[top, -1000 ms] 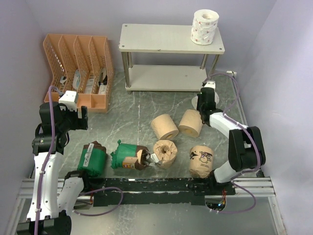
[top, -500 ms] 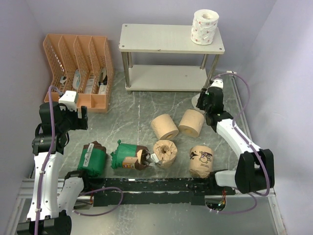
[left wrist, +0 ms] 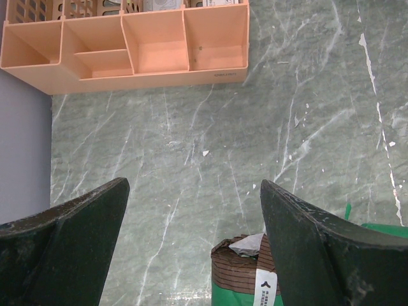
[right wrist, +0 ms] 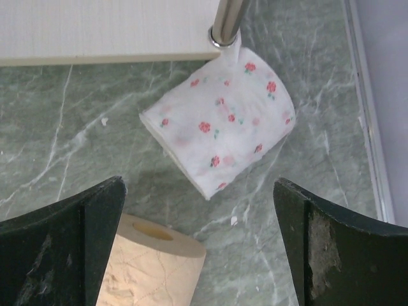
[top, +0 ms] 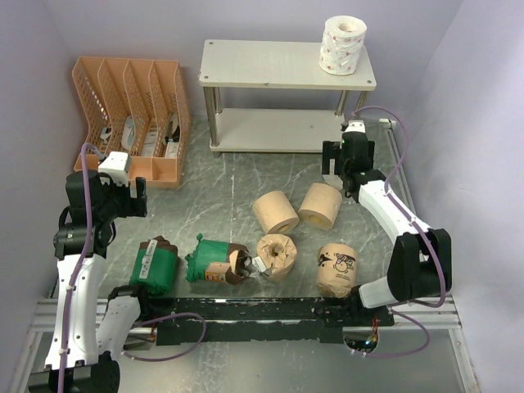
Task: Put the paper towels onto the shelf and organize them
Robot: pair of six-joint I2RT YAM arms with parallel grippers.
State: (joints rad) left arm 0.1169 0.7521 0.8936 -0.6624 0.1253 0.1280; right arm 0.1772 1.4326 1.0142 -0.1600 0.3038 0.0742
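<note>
Right gripper [right wrist: 197, 203], spread wide, hovers over a white, red-flowered sheet [right wrist: 220, 137] lying flat.

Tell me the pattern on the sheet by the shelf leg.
The sheet is white with small red flowers; right wrist view.

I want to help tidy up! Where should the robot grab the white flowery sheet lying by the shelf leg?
Probably across the middle of the white flowery sheet, coming from straight above. It lies flat on the floor, with no curved sides to squeeze. One end is right by the shelf leg, so there is little room for a finger there.
</note>
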